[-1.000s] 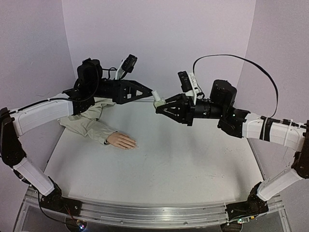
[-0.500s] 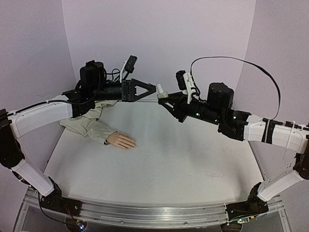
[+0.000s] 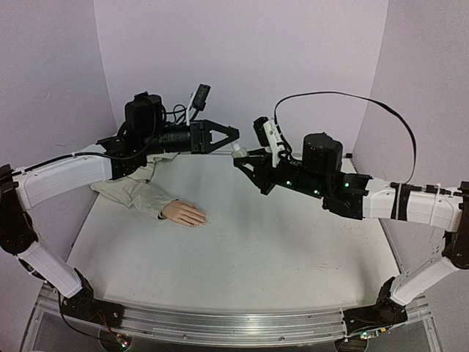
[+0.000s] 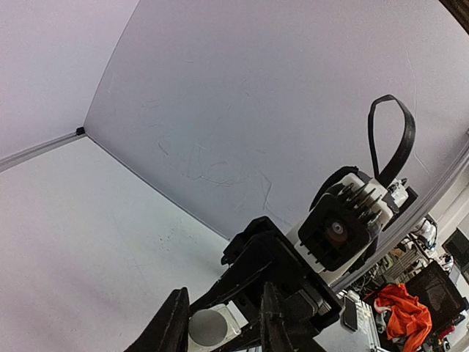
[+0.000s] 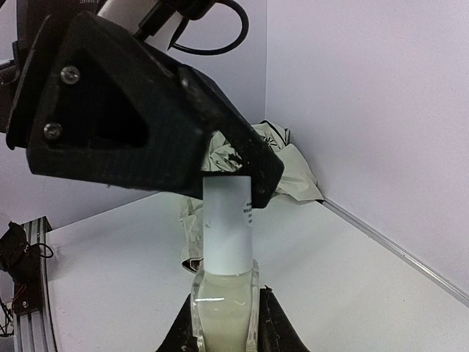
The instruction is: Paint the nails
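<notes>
toward the table's (image 3: pixel 278 249) left edge, mannequin hand (image 3: pixel 185 213)

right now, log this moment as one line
right gripper: shut on bottle, held above table | left gripper: around cap, grip unclear | mannequin hand: on table, untouched

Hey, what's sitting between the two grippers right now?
A small bottle: the right gripper holds its body, and the left gripper straddles its white cap. The right wrist view shows it best.
</notes>
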